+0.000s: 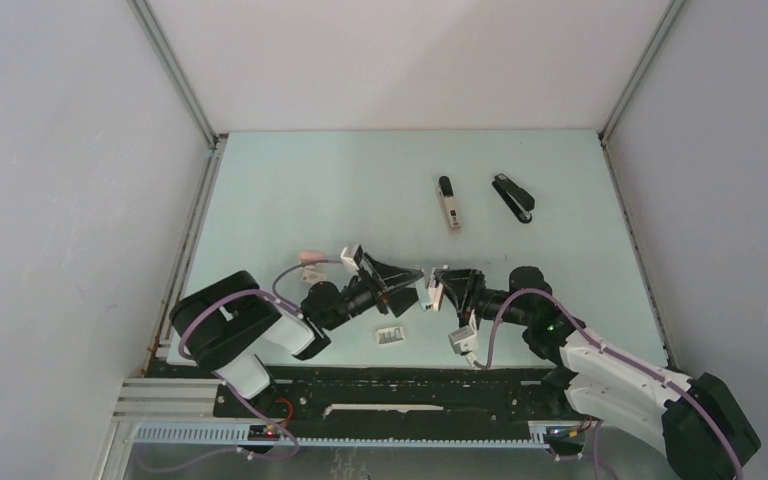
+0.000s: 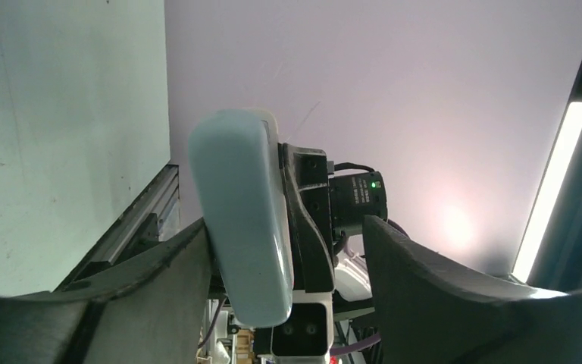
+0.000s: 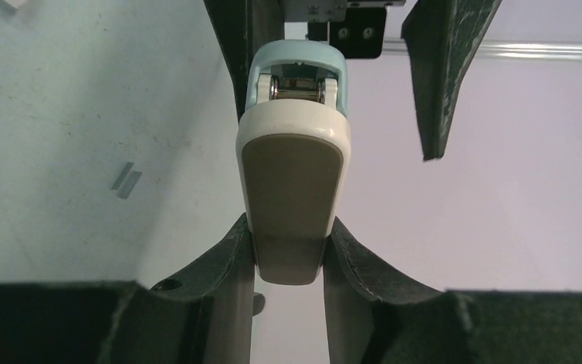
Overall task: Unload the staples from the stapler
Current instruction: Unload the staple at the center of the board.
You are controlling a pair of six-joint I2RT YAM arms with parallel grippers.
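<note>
A stapler with a cream top and light-blue body (image 3: 292, 189) is held in the air between my two grippers (image 1: 428, 296). My right gripper (image 3: 289, 224) is shut on its cream rear end. My left gripper (image 2: 286, 227) is open around the light-blue body (image 2: 246, 220), which rests against one finger (image 2: 174, 265). The other finger (image 2: 424, 288) stands apart from it. Two tiny silver-grey staple strips (image 3: 125, 180) lie on the table below and to the side. In the top view the grippers meet tip to tip, left (image 1: 405, 285), right (image 1: 445, 290).
A white-and-black stapler (image 1: 448, 203) and a black stapler (image 1: 513, 197) lie at the back right. A small white-and-grey box (image 1: 391, 335) lies near the front under the left arm. A pink block (image 1: 312, 262) lies left of the left wrist. Walls enclose the table.
</note>
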